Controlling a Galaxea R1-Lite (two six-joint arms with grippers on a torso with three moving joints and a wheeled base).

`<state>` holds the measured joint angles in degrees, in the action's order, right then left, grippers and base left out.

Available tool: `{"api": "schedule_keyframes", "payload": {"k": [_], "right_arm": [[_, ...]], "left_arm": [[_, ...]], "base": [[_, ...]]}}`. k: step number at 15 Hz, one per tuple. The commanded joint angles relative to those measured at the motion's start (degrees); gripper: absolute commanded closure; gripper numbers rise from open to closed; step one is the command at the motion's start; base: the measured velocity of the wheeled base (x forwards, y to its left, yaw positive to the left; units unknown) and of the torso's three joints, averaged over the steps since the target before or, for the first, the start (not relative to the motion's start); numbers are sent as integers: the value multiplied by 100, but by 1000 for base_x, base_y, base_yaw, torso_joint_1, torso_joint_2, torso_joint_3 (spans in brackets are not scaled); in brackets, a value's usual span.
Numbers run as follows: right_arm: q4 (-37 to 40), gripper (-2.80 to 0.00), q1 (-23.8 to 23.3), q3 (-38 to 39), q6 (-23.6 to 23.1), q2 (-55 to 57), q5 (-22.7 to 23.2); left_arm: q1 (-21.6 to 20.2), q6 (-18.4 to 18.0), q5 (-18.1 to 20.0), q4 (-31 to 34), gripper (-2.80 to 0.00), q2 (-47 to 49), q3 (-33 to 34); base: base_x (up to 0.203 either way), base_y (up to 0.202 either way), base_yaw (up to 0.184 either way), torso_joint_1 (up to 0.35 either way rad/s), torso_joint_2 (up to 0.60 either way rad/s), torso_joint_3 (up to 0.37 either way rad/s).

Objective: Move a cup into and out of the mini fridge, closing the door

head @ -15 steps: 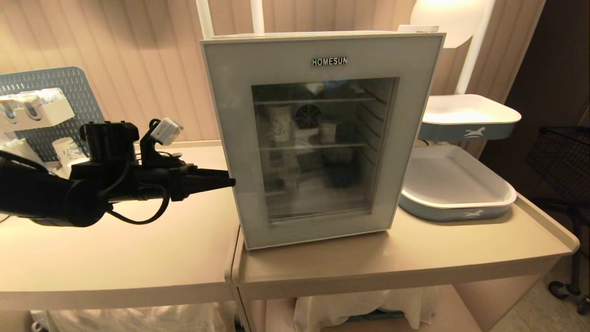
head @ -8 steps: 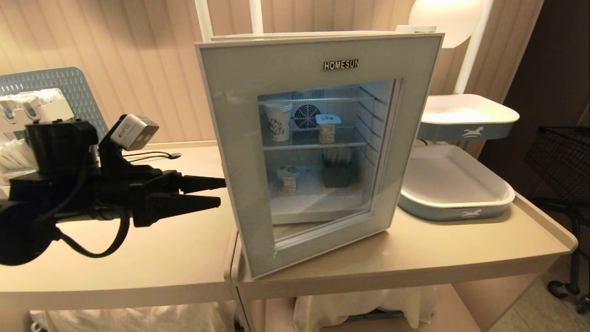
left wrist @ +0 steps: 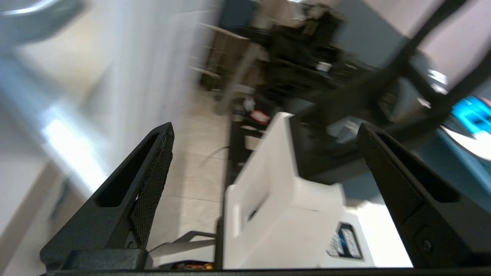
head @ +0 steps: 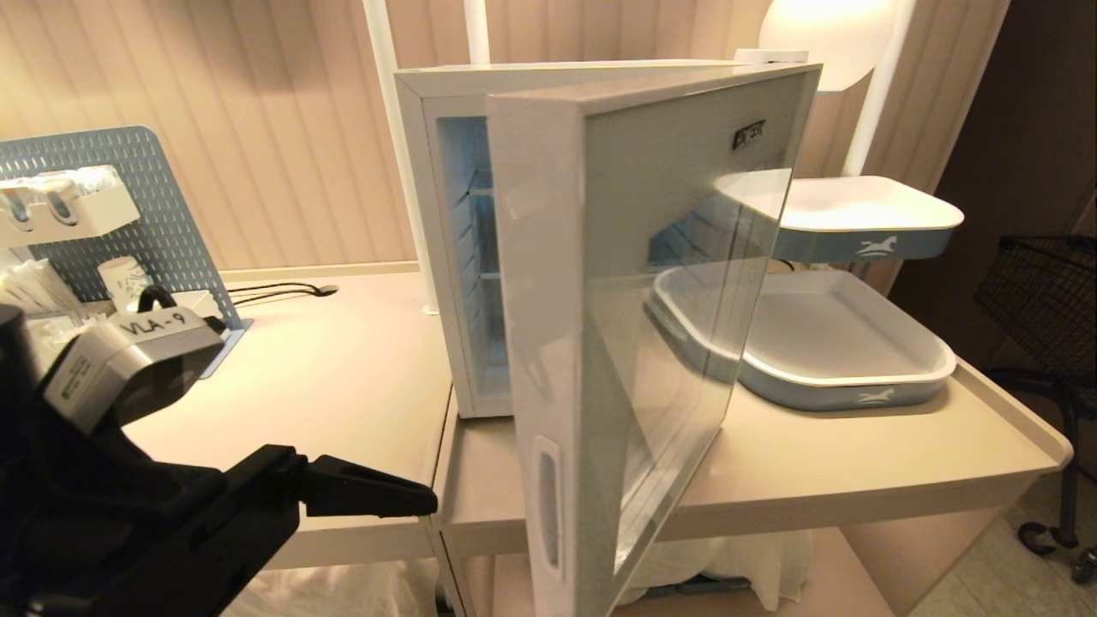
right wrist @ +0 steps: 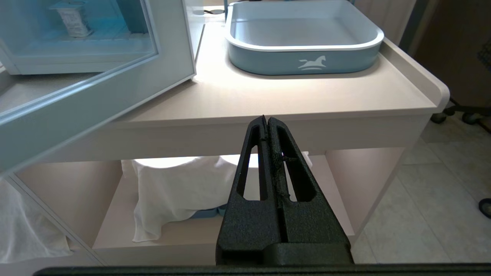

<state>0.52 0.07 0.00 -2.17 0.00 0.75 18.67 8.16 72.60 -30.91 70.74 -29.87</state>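
The mini fridge [head: 426,197] stands on the table with its door [head: 651,171] swung wide open toward me, the edge with the handle recess [head: 548,506] facing forward. Through the door glass [right wrist: 96,42] in the right wrist view, a small white cup [right wrist: 73,21] sits inside. In the head view the door hides the cup. My left gripper [head: 403,506] is low at the front left, short of the door's edge, and is open [left wrist: 264,128] with nothing between its fingers. My right gripper [right wrist: 266,119] is shut and empty, parked below the table's front edge.
Two blue-and-white trays [head: 848,377] [head: 866,231] stand right of the fridge. A blue pegboard [head: 163,197] with cups and holders is at the back left, with a cable [head: 283,291] beside it. A black wire basket [head: 1046,300] stands at the far right. A white cloth [right wrist: 172,191] lies on the lower shelf.
The fridge door went from shut to wide open. My left arm pulled back and down toward the lower left, its gripper still open. The right arm has not moved.
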Motion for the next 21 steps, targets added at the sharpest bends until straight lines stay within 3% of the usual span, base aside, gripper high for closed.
{"api": "schedule_keyframes", "payload": {"k": [1, 3, 6, 7, 8, 9, 12, 15, 17, 21], "right_arm": [[3, 0, 1, 0, -3, 9, 4], [9, 0, 1, 0, -3, 9, 4], [18, 0, 1, 0, -8, 9, 4], [9, 0, 1, 0, -3, 9, 4], [9, 0, 1, 0, -3, 9, 4], [9, 0, 1, 0, 5, 9, 4], [0, 0, 1, 0, 6, 9, 4], [0, 0, 1, 0, 15, 9, 4], [0, 0, 1, 0, 15, 9, 4], [0, 0, 1, 0, 41, 9, 4]], "left_arm": [[-99, 75, -471, 188, -280, -338, 58], [-134, 472, -1645, 596, -280, -603, -89], [-144, 1313, -3900, 1586, -280, -1246, -686], [-142, 1462, -4407, 2084, -280, -1518, -948], [-131, 1528, -4570, 2474, -280, -1796, -1089], [-80, 1570, -4547, 2834, -280, -1962, -1188], [-19, 1620, -3631, 2880, -280, -1928, -1208], [53, 1723, -2967, 2819, -280, -1660, -1205], [153, 1724, -2781, 2714, -280, -1454, -1198], [456, 1722, -2760, 2661, -280, -1342, -1160]], "base": [[0, 0, 0, 0, 0, 0], [0, 0, 0, 0, 0, 0], [0, 0, 0, 0, 0, 0], [0, 0, 0, 0, 0, 0], [0, 0, 0, 0, 0, 0], [0, 0, 0, 0, 0, 0], [0, 0, 0, 0, 0, 0], [0, 0, 0, 0, 0, 0], [0, 0, 0, 0, 0, 0], [0, 0, 0, 0, 0, 0]]}}
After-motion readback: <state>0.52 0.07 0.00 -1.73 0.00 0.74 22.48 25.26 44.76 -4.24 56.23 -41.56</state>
